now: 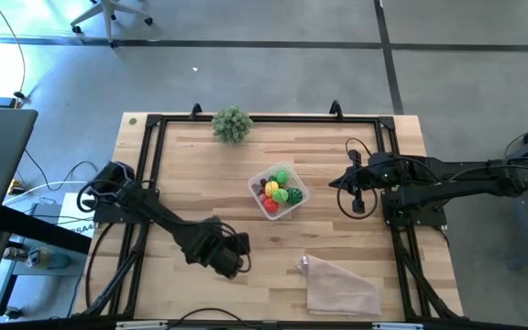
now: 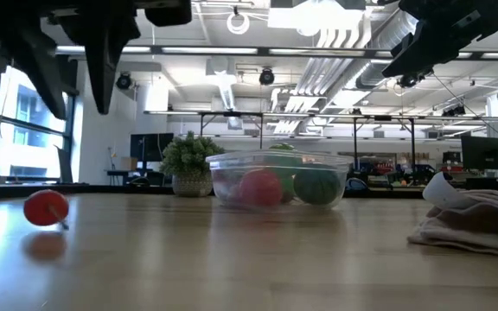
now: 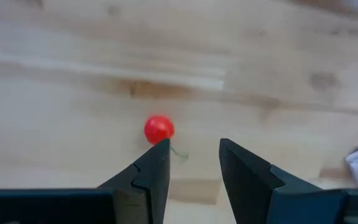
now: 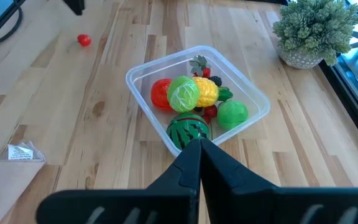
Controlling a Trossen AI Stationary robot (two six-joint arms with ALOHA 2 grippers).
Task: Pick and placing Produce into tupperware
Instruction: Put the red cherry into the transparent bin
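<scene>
One small red cherry tomato (image 3: 159,129) lies loose on the wooden table (image 1: 337,156) at lower left in the high view, well apart from the tupperware (image 4: 253,93) at centre. It looks light, smooth and apt to roll, so grip across its round middle. Above it, the left gripper (image 3: 194,155) hangs part-open and empty; the right gripper (image 4: 199,149) waits closed and empty.

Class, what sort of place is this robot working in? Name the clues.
Probably an open-plan lab or workshop: exposed ceiling ducts, desks with monitors behind, and a wooden table inside a black frame.
</scene>
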